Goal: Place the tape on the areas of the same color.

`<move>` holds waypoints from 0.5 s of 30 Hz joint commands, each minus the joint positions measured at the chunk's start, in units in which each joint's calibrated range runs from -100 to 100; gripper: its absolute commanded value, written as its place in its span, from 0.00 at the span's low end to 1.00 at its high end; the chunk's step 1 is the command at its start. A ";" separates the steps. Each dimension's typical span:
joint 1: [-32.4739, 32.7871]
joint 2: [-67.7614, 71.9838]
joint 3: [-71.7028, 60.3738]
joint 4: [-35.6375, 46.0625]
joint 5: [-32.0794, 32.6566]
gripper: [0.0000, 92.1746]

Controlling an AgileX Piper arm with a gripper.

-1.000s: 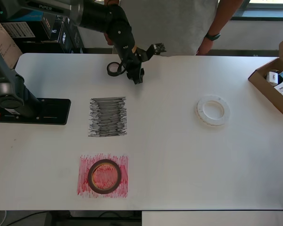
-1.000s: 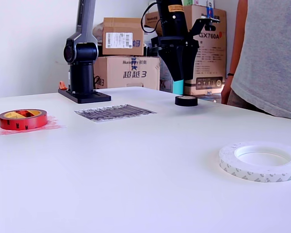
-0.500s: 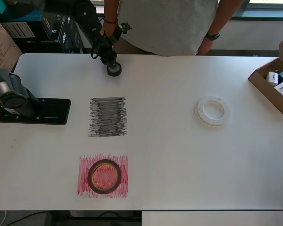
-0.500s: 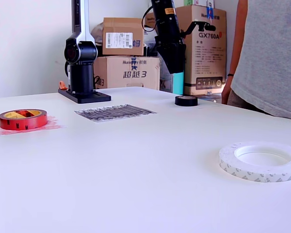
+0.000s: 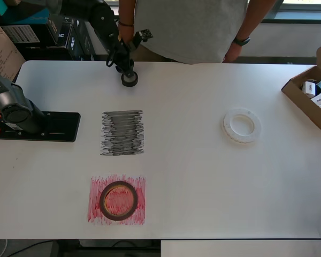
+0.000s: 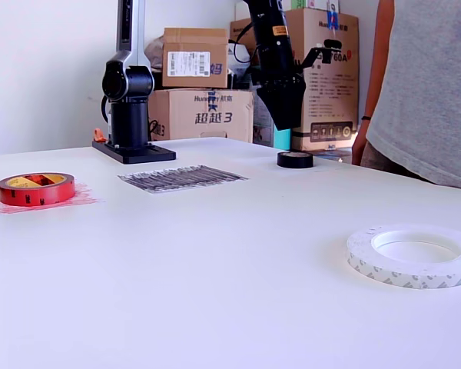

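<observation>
From above, the gripper [image 5: 124, 66] is hanging just over the small black tape roll [image 5: 130, 79] at the table's far edge, with the black scribbled patch [image 5: 122, 133] lying toward the near side of it and the red-brown roll [image 5: 118, 201] sitting beyond that on the red patch [image 5: 94, 210]; I am reading this as the approach to pick up the black roll. From the side, the gripper [image 6: 286, 115] is poised above the roll [image 6: 295, 159] without touching it, and I cannot tell how wide its jaws stand, so next it needs to drop and close on the ring. A carton [image 6: 203, 116] behind is reading "超越3".

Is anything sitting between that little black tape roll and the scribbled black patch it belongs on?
Nothing visible. In the overhead view, only bare white tabletop lies between the small black tape roll and the black-grey scribbled patch. The gripper hovers just above the roll.
</observation>
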State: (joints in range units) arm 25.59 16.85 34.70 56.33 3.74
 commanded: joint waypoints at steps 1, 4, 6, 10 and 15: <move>-0.16 0.64 0.15 -2.58 1.34 0.49; 0.00 1.30 0.06 -2.66 1.51 0.49; 0.00 1.86 0.06 -2.66 1.59 0.49; -0.24 3.26 0.06 -2.75 1.67 0.49; -0.47 4.76 0.52 -2.75 1.84 0.49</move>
State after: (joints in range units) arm 25.59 20.90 34.70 53.97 5.67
